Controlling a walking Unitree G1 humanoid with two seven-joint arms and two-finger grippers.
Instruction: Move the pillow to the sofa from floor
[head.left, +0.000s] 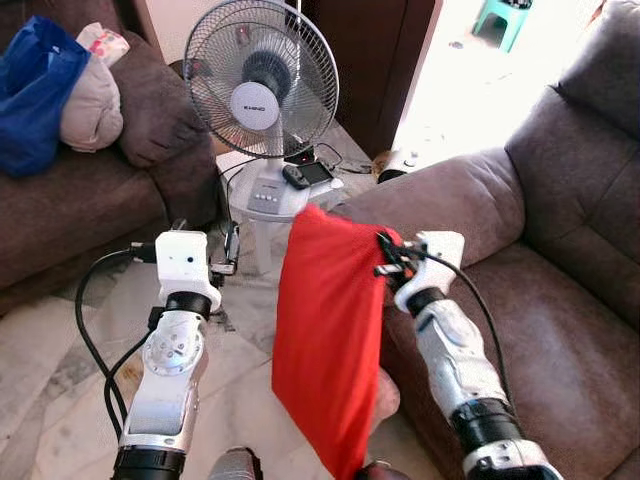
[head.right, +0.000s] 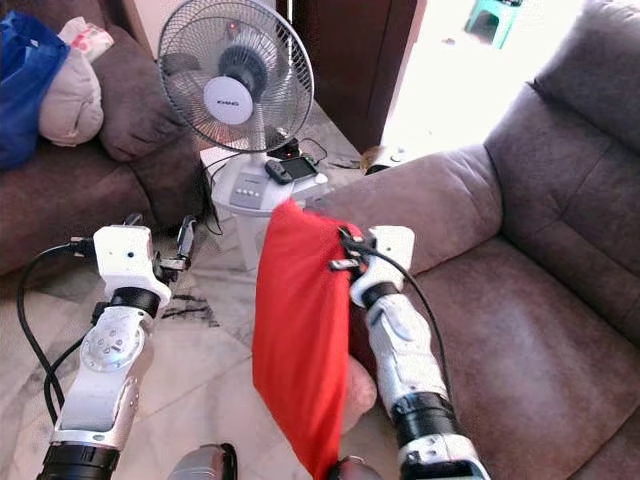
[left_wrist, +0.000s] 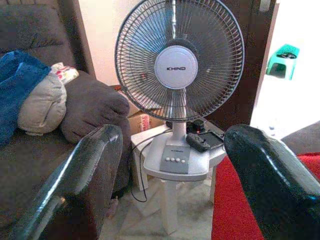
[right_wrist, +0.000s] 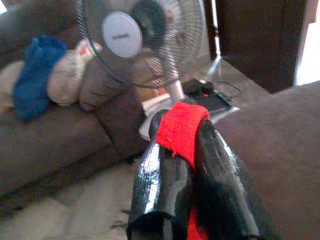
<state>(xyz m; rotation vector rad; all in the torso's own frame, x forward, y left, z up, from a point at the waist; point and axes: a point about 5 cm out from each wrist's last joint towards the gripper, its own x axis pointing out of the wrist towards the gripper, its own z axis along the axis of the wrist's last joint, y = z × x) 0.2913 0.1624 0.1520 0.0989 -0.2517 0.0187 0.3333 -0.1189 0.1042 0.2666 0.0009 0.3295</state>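
pillow (head.left: 330, 340) pinched by right tool (head.left: 385, 256)

The left hand (left_wrist: 172, 165) shows its two black fingers (left_wrist: 75, 180) spread wide apart, with nothing between them. Beyond them a grey table fan (left_wrist: 179, 65) faces the camera, its round grille upright on a base with a row of buttons. The fan stands on a small white counter (left_wrist: 155, 167), and a dark remote-like device (left_wrist: 199, 142) lies on that counter just beside the fan's base. A black cord (left_wrist: 137, 165) hangs down from the counter's edge. To one side sits a brown sofa (left_wrist: 95, 107) carrying a blue cloth (left_wrist: 12, 95) and a pale cushion (left_wrist: 45, 102) touching it. A strip of red pillow (left_wrist: 235, 210) shows beside one finger. A green stool (left_wrist: 282, 59) stands far off in bright light.
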